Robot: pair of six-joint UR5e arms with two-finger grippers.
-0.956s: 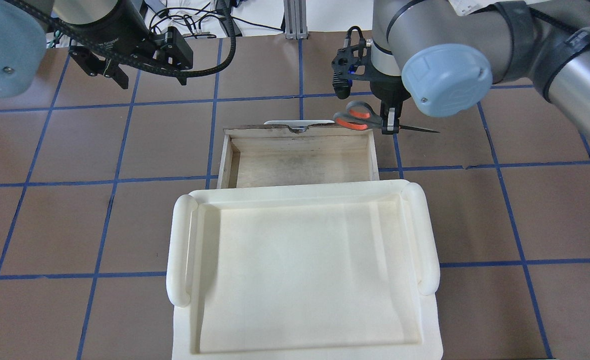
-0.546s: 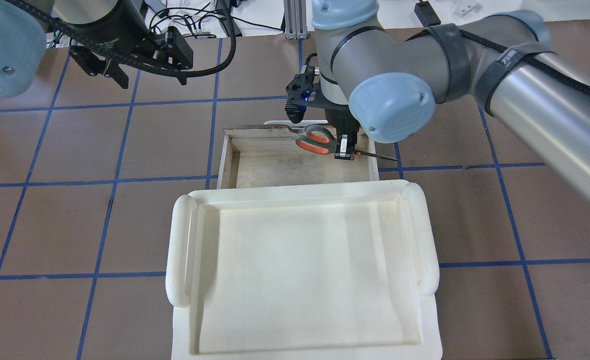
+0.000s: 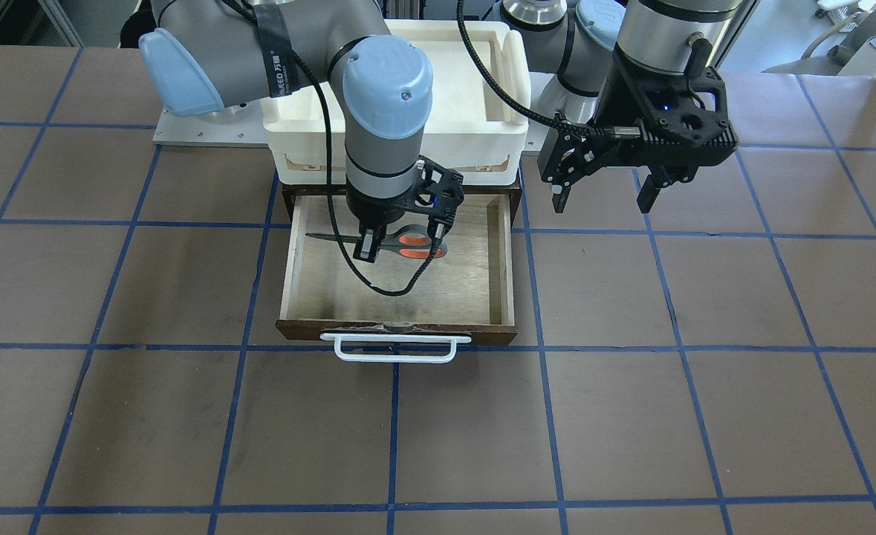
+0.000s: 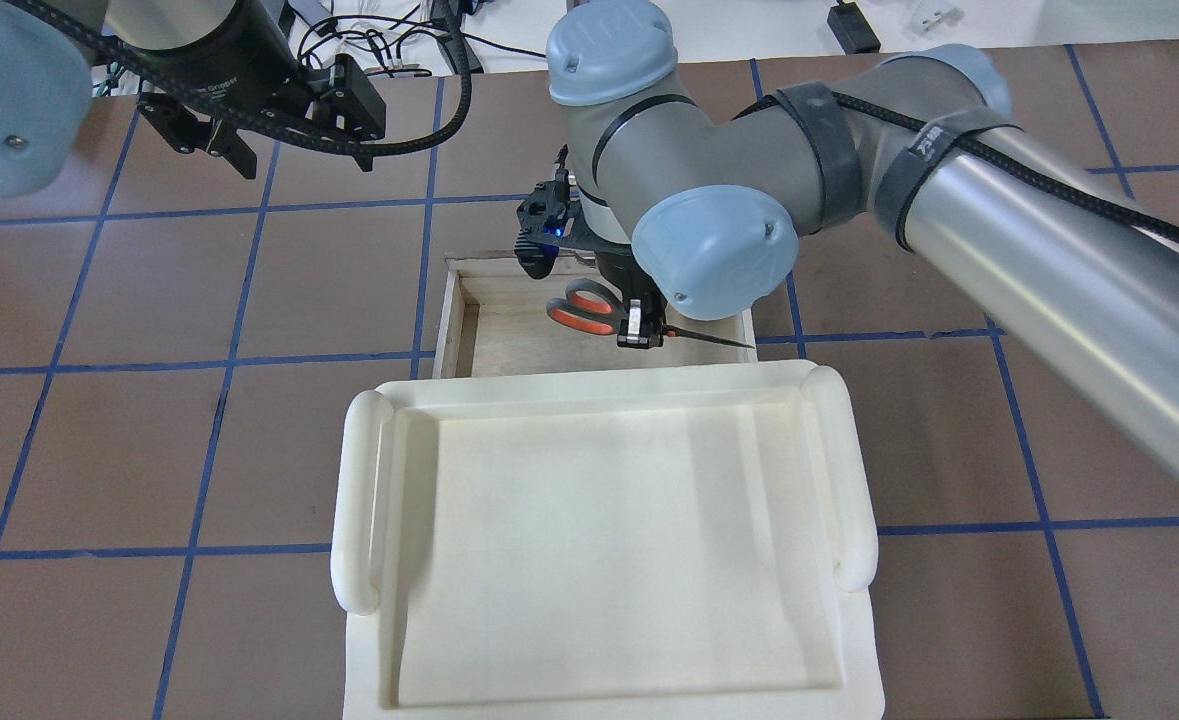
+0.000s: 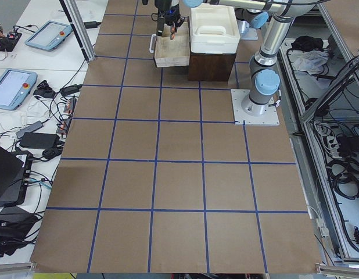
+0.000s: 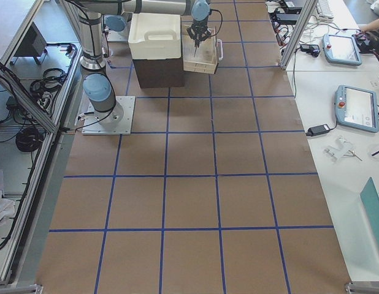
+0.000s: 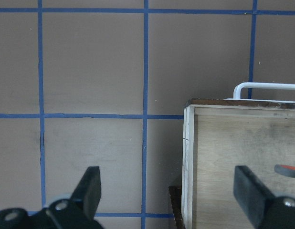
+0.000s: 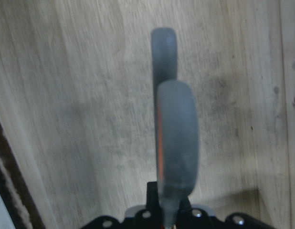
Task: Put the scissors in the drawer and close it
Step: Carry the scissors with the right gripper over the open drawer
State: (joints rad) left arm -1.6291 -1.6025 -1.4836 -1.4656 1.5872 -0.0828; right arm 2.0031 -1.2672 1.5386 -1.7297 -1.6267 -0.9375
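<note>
**Blue-gridded bench: scissors held over the open drawer**

The brown bench [image 3: 631,416], taped in blue squares, is flanked by tablets [image 5: 14,87] and cables [image 5: 37,125]. In the front-facing view the right tool [image 3: 367,253] pinches the scissors [image 3: 411,245] near the pivot, over the drawer [image 3: 445,297] floor, blades toward 9 o'clock, loops toward 3. The left tool [image 3: 602,202] hangs spread wide and empty at 2 o'clock of the drawer. Risk: the blade tip lies near the 9 o'clock wall; a careless release could prop it on that rim and jam the closing. A white tray [image 3: 513,82] sits at 12 o'clock.
</note>
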